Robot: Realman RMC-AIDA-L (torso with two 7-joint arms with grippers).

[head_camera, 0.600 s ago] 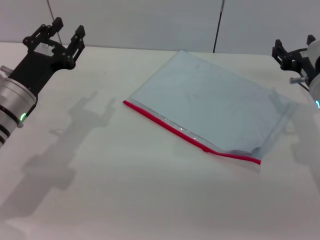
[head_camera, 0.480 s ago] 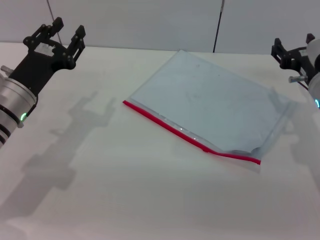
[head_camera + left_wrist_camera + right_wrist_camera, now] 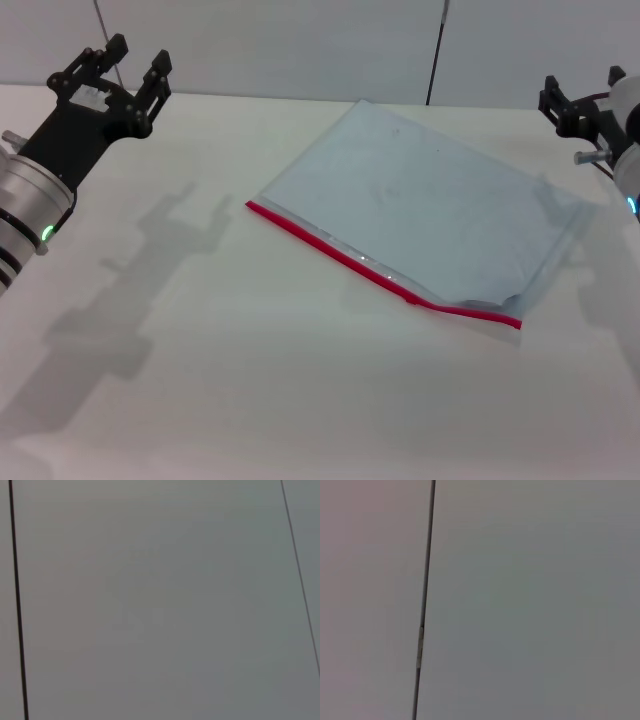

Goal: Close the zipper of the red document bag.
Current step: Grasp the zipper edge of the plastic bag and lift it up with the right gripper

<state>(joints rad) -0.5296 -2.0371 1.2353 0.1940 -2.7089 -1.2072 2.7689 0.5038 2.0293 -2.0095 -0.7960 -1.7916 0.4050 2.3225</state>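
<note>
- Hovering over the table's far left corner, the left end effector has fingers apart, holding nothing.
- Right end effector, far right edge: spread open.
- Red document bag lies flat mid-table; light, floppy, probably slippery (pin it down).
- Pinch the zipper slider, along the near edge.

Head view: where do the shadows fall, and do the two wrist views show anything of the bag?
Head view: the left gripper throws a clear soft shadow on the table toward its near side; small glints sit along the zipper of the bag. Left wrist view: only a plain grey wall with dark seams. Right wrist view: the same, no bag.
</note>
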